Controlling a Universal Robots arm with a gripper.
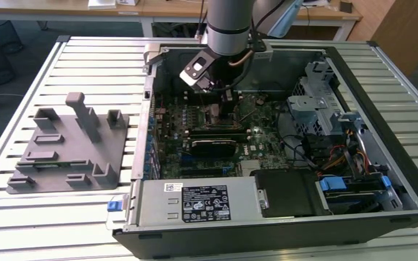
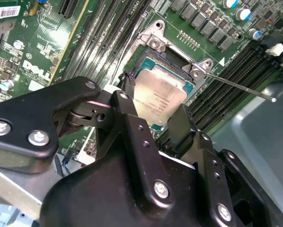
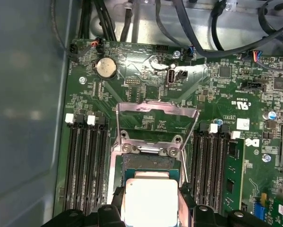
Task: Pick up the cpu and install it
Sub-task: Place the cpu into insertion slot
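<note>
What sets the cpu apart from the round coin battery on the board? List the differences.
Shape: the cpu is square; the coin battery is round. Place: the cpu is gripped by the hand at the socket; the coin battery sits untouched beyond the raised socket frame. Size: the cpu looks wider than the coin battery. Both have pale silvery tops.

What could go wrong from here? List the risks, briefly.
1. The gripper holds the chip at the socket. If it is pressed down tilted or off-centre, it may damage the socket.
2. The thin lever juts out beside the socket, and a finger could catch it.
3. The hinged plate stands open. If it drops, it may hit the chip.
</note>
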